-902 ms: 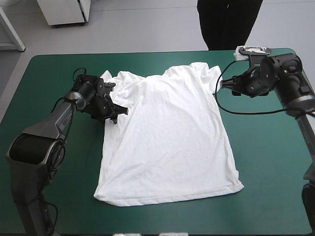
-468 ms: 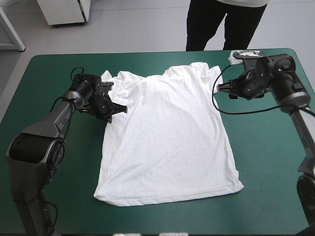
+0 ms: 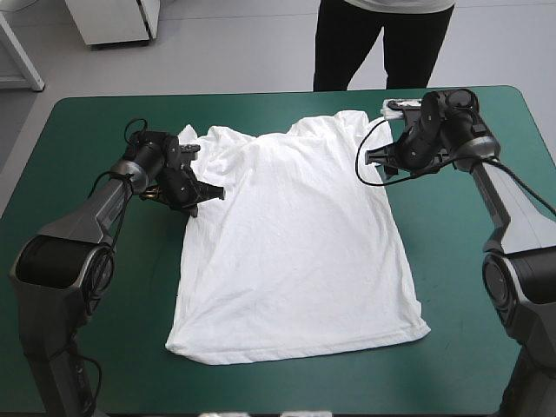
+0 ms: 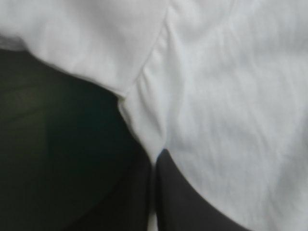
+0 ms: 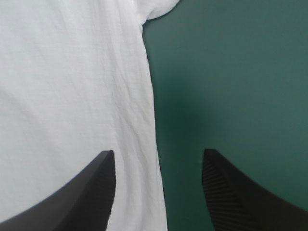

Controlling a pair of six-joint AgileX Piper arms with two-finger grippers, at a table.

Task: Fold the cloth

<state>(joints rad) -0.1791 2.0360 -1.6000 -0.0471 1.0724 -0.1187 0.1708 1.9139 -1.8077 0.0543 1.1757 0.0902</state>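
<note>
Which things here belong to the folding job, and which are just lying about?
Job:
T-shirt, spread flat
left gripper, shut on its edge
right gripper, open over the opposite edge

Lying about:
none seen, only the cover

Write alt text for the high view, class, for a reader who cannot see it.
A white T-shirt lies spread flat on a teal-green table. The left hand meets its edge below one sleeve; the right hand is at the opposite edge, by the other sleeve.
</note>
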